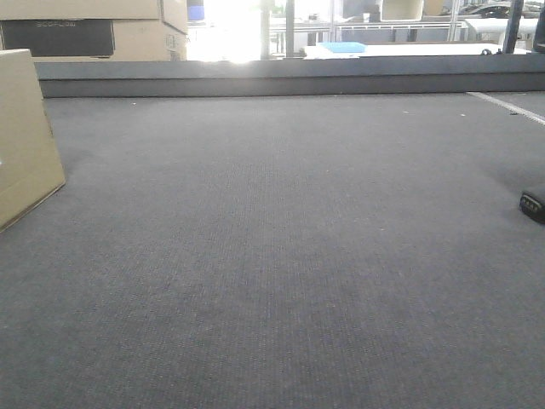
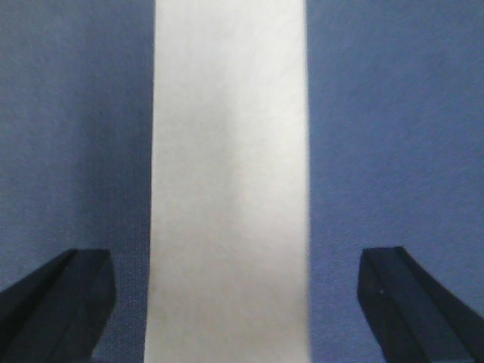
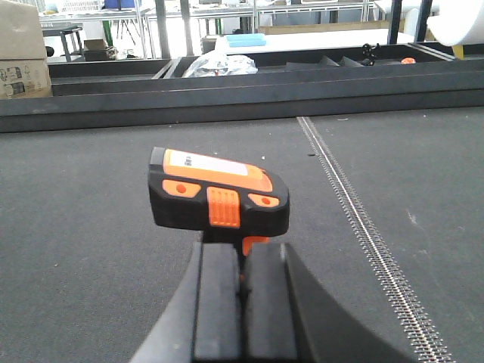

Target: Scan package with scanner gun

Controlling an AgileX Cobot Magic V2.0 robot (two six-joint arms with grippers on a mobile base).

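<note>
While the right gripper [image 3: 242,283] clenched the scanner gun [image 3: 218,198], a zipper seam [image 3: 363,227] ran to its right, the gun's white label unreadable. The left gripper [image 2: 238,302] hung spread astride the pale package [image 2: 231,181].

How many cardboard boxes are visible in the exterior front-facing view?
2. The package stands at the left edge on the grey surface. A bigger box with a dark panel sits behind the ledge, top left. Others may be out of frame.

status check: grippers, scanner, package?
Left gripper open, astride the package's narrow side. Right gripper shut on the orange-and-black pistol-shaped scanner gun. Tan cardboard package at belt's left edge. Nothing in the way.
</note>
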